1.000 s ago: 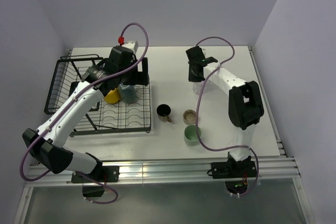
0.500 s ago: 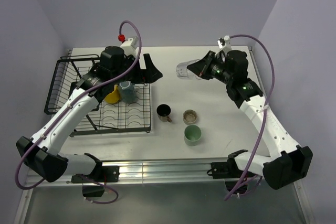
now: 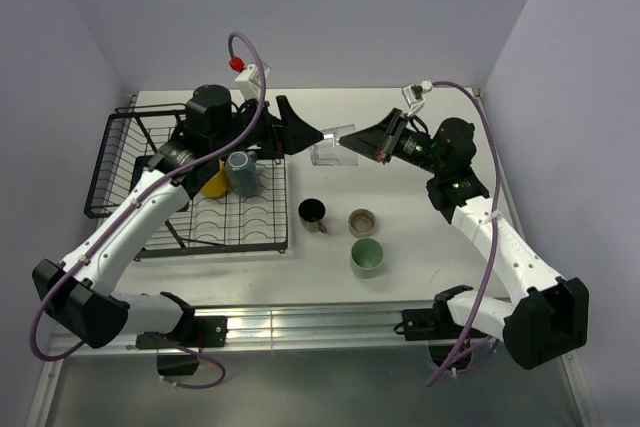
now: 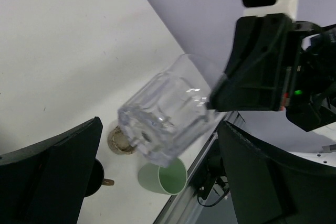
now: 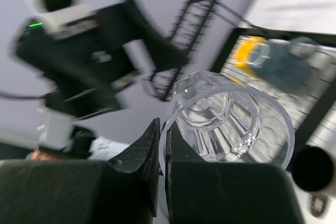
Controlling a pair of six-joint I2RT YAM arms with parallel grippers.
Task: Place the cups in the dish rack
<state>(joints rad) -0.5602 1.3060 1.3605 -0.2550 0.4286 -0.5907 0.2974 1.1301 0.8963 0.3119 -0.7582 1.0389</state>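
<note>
My right gripper (image 3: 347,143) is shut on the rim of the clear glass (image 3: 328,147) and holds it tilted in the air over the table's far middle. The pinch shows in the right wrist view (image 5: 163,140), with the glass (image 5: 231,116) beyond the fingers. My left gripper (image 3: 300,135) is open right beside the glass. In the left wrist view the glass (image 4: 168,116) hangs between its spread fingers (image 4: 52,177). The yellow mug (image 3: 212,184) and grey mug (image 3: 241,173) lie in the black dish rack (image 3: 150,222). The black mug (image 3: 313,213), beige-brown cup (image 3: 361,220) and pale green tumbler (image 3: 366,257) stand on the table.
The rack's raised basket (image 3: 125,142) is at the far left. The white table (image 3: 440,247) ends at a metal rail along the front edge (image 3: 320,322). Walls close in on the left, back and right.
My right arm has lifted the clear glass off the table and carried it left through the air. My left gripper has swung right, away from the rack, to meet the glass.
</note>
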